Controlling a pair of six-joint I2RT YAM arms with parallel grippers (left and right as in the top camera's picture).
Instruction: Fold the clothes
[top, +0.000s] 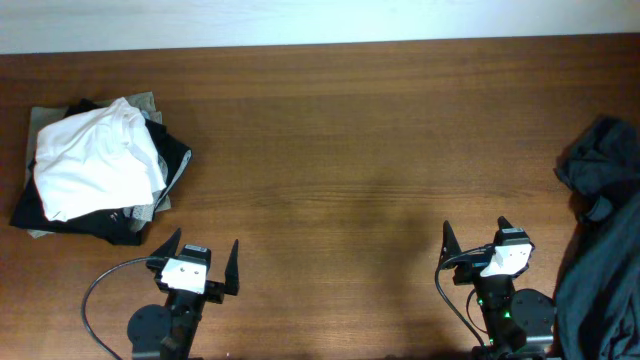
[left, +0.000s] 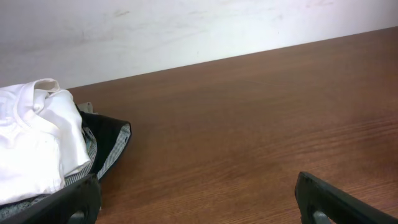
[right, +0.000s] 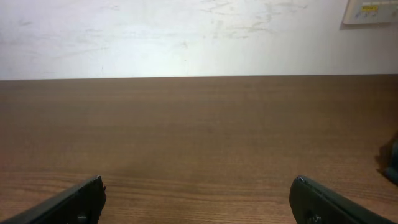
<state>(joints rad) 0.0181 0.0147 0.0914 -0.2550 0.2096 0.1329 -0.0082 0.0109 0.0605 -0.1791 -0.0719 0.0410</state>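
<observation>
A stack of folded clothes (top: 100, 170) lies at the far left of the table, a white garment (left: 31, 146) on top of dark and striped ones. A heap of dark unfolded clothes (top: 605, 230) lies at the right edge. My left gripper (top: 200, 255) is open and empty at the front left, to the right of and nearer than the stack. My right gripper (top: 475, 235) is open and empty at the front right, just left of the dark heap. Both sets of fingers show wide apart over bare wood in the wrist views (left: 199, 202) (right: 196, 202).
The brown wooden table (top: 350, 150) runs to a white wall (right: 186, 37) at the back. A small wall panel (right: 370, 11) is at the upper right of the right wrist view. Black cables (top: 100, 290) loop beside each gripper.
</observation>
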